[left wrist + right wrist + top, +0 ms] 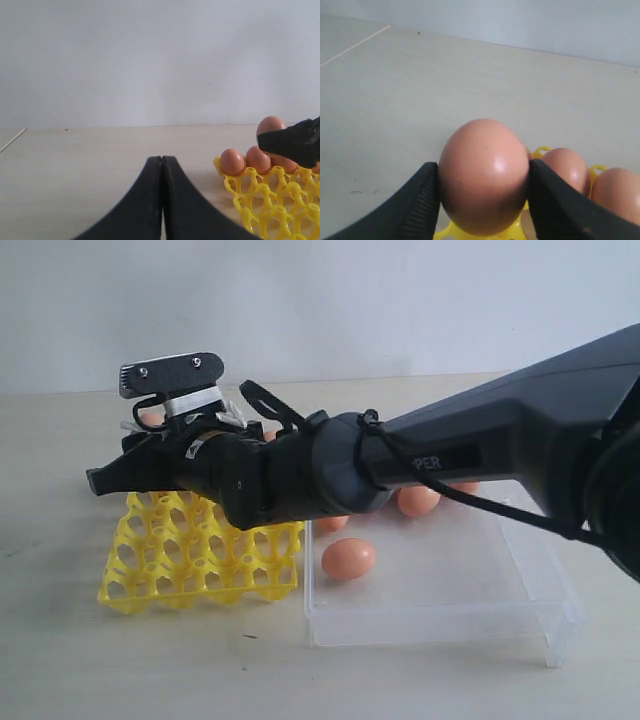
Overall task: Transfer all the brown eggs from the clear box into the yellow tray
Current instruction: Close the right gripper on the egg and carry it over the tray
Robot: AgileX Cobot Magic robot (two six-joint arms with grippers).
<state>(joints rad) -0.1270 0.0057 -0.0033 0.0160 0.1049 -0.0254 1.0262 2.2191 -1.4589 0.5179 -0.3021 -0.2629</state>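
Note:
My right gripper (484,167) is shut on a brown egg (484,175), one finger pad on each side, just above a corner cup of the yellow tray (470,232). Several more eggs (565,167) sit in cups beside it. From outside, the right arm reaches across over the yellow tray (200,560), its gripper (110,478) at the tray's far left. The clear box (440,625) to the right holds several eggs (348,558). My left gripper (162,160) is shut and empty, low over the table beside the tray (260,210). From there the held egg (270,126) shows above the seated eggs (232,162).
The pale wooden table (150,670) runs around the tray and the box, with a plain white wall behind. The right arm's dark body (450,455) and its cable hang over the box's back part. The tray's near cups (170,585) hold nothing.

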